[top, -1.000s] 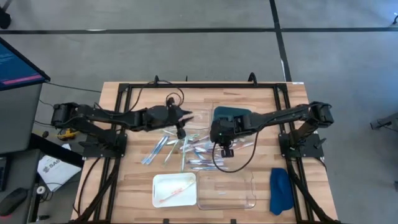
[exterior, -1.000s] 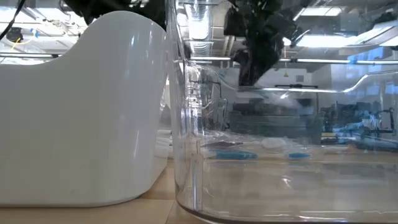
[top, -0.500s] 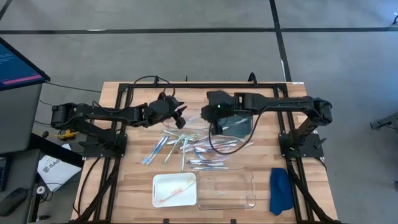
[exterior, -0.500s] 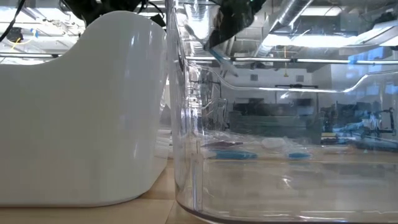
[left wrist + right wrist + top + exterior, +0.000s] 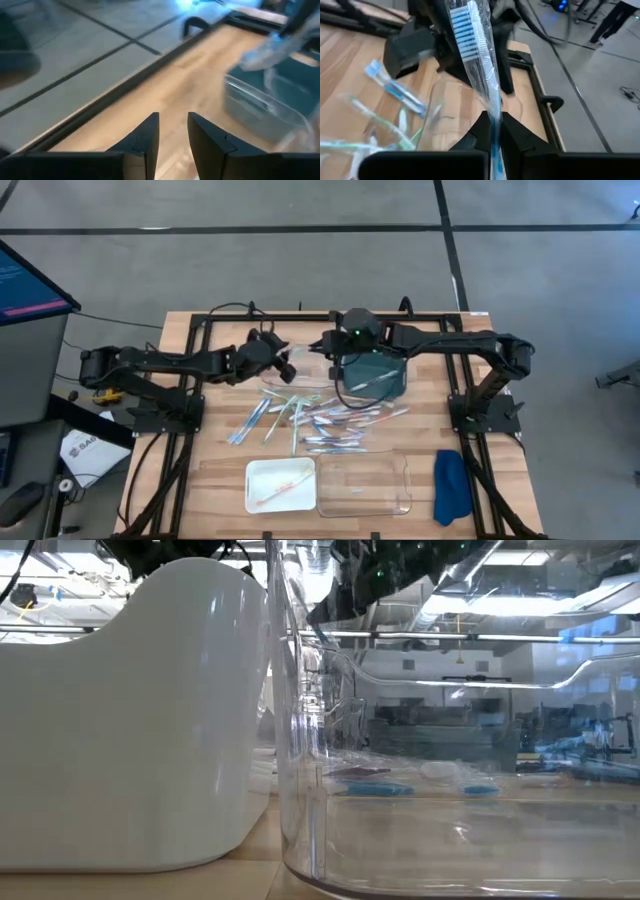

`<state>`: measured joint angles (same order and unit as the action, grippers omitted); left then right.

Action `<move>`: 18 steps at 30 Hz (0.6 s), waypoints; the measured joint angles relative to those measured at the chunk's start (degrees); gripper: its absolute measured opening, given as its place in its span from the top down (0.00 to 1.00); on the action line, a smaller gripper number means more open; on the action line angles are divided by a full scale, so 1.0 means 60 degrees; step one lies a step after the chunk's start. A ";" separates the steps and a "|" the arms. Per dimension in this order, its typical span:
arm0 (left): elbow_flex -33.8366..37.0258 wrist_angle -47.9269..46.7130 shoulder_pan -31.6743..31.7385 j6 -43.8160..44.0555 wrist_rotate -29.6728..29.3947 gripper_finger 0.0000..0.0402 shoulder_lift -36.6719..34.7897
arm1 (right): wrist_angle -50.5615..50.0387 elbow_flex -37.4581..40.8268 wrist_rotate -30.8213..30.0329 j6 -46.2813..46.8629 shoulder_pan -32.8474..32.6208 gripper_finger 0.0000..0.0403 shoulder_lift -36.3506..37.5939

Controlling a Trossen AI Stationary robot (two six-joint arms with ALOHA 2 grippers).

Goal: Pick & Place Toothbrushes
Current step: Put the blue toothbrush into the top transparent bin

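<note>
One blue toothbrush (image 5: 479, 55), in a clear wrapper, stands clamped between the fingers of the right gripper (image 5: 492, 131), bristle end away from the wrist. In the high view the right gripper (image 5: 340, 350) is raised over the far middle of the worktop (image 5: 430, 425), above a clear bin (image 5: 375, 372).

Judgement: the step in hand is the carry, with the pick complete and the placing not yet done. The left gripper (image 5: 172, 131) moves near the far left of the pile, fingers slightly apart and empty. The remaining toothbrushes (image 5: 310, 420) lie scattered mid-worktop. At the near edge sit a white tray (image 5: 281, 483), holding one orange-pink brush, and a clear tray (image 5: 365, 485).

Next move, as judged: carry the brush to the proper tray, lower it inside the rim, then release. Which tray is meant cannot be told.
</note>
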<state>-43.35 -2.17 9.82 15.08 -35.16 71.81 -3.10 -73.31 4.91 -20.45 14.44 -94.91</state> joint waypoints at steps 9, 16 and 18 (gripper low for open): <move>0.1884 0.1516 0.0063 -0.0901 -0.0507 0.76 -0.2236 | 0.1260 0.0583 0.0029 0.0934 0.0324 0.97 -0.0004; 0.4291 0.5793 0.0939 -0.2275 0.4122 0.76 -0.4105 | 0.1846 0.0643 -0.0110 0.1290 0.0230 0.97 -0.0323; 0.4636 0.6468 0.1222 -0.2179 0.5380 0.76 -0.4325 | 0.1920 0.0710 -0.0106 0.1599 0.0194 0.97 -0.0423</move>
<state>-15.53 36.63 17.16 2.01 -2.88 45.86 8.42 -69.05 4.27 -10.86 15.60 -97.45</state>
